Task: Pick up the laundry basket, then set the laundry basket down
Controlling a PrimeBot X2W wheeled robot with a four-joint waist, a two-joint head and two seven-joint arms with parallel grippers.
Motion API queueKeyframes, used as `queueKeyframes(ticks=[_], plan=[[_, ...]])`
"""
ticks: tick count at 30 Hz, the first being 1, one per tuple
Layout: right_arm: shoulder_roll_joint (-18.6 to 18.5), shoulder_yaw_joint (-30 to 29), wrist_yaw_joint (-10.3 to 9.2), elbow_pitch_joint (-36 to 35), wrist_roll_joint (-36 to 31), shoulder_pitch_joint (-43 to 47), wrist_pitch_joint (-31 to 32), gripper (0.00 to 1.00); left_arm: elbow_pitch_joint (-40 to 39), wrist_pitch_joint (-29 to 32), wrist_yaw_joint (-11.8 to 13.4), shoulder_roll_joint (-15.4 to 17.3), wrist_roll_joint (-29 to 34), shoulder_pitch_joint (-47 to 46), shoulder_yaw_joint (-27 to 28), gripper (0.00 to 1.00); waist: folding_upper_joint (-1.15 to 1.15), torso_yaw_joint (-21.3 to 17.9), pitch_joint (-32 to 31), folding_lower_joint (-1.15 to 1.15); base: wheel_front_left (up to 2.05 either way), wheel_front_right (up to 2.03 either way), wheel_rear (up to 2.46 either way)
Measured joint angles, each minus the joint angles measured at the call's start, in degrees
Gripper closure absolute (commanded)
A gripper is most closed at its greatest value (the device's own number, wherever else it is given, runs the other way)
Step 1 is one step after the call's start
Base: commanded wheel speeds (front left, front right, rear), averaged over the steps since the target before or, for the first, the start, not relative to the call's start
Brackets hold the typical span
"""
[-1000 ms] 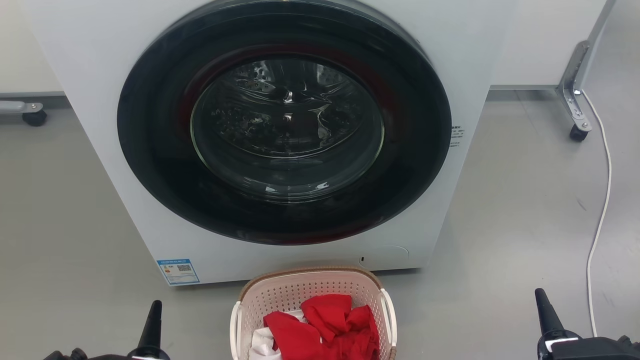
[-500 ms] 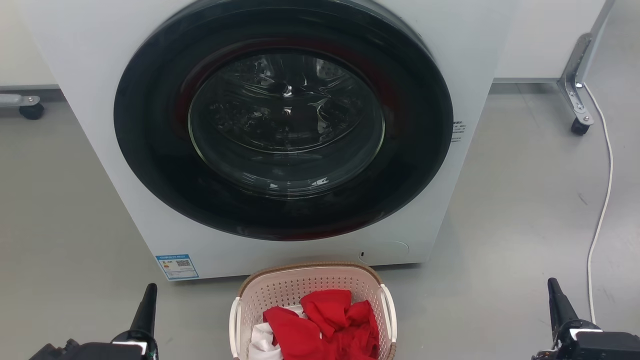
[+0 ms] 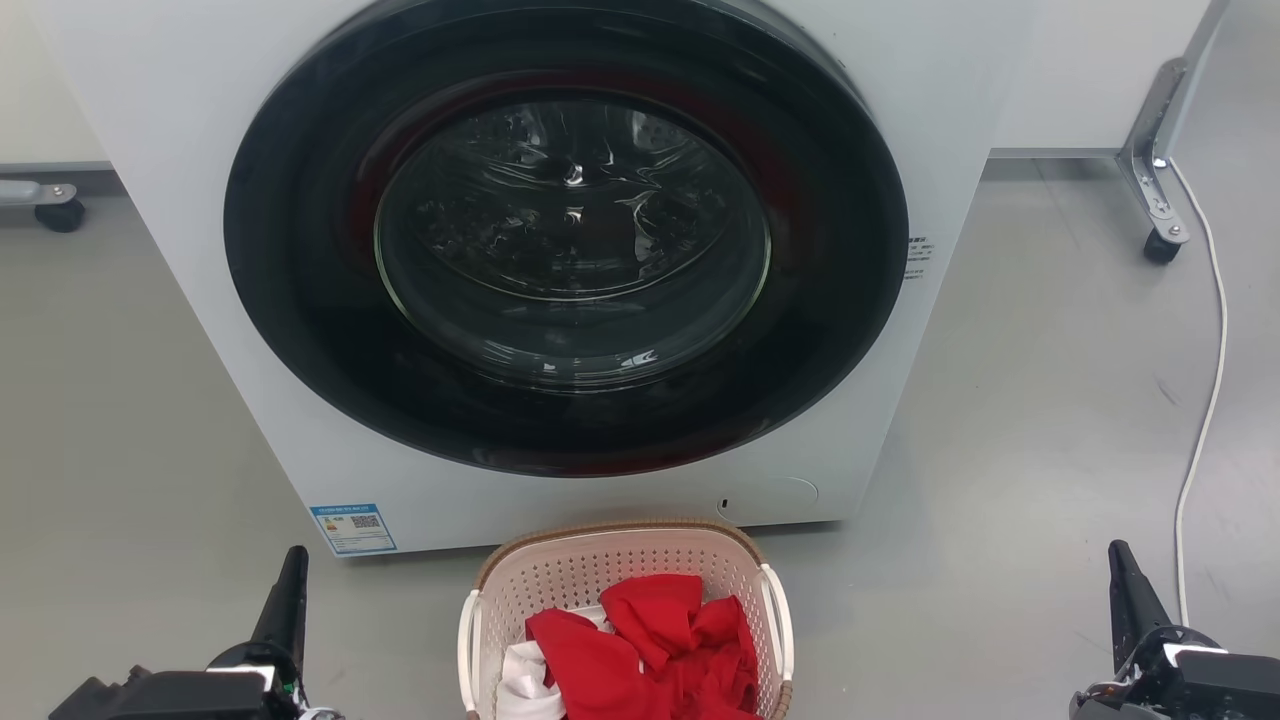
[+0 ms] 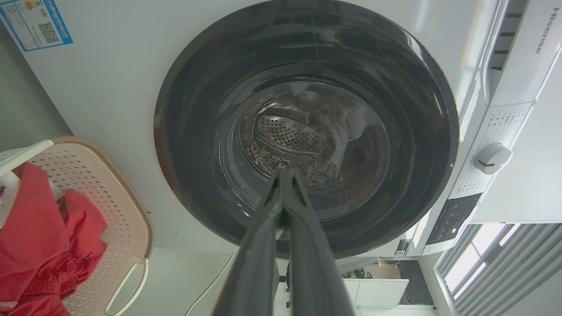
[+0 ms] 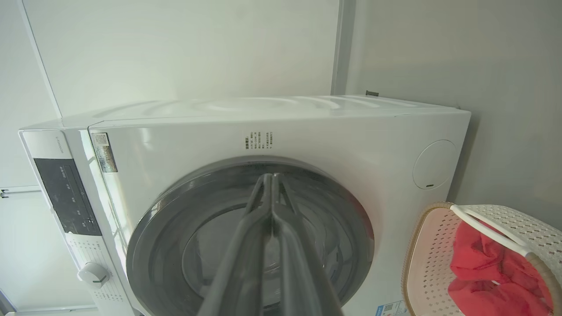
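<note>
The laundry basket point(image 3: 570, 580) stood upright on the grey floor point(image 3: 1000, 500), just in front of the washer point(image 3: 960, 100) and below its closed round door point(image 3: 570, 240); it sat between the two arms, well apart from each. The left gripper point(image 3: 294, 560) hung at the lower left and the right gripper point(image 3: 1120, 560) at the lower right, both pointing toward the washer; in the wrist views each pair of fingers point(image 4: 259, 245) point(image 5: 241, 245) lay pressed together, holding nothing. A basket on the floor with both arms clear of it would fit a basket waiting to be lifted as well as one already put back down, and the pictures did not settle which. As for handling, the white loop handles point(image 3: 466, 640) point(image 3: 781, 620) on its two sides looked the likeliest holds, and an even grip on both would probably keep it level, since thin perforated plastic may flex or tip under a one-sided pull. Inside lay crumpled red clothes point(image 3: 650, 640) heaped toward the near side, with a white cloth point(image 3: 520, 690) beneath them; the far inner wall was bare.
</note>
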Motion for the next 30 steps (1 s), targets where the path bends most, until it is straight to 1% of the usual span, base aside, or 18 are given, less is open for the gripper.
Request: queueKeyframes(ticks=[30], plan=[[0.02, 0.00, 0.00, 0.01, 0.07, -0.01, 0.00, 1.00, 0.08, 0.00, 0.00, -0.01, -0.07, 0.00, 0.00, 1.00, 0.00, 0.00, -0.01, 0.00, 0.00, 0.00, 0.00]])
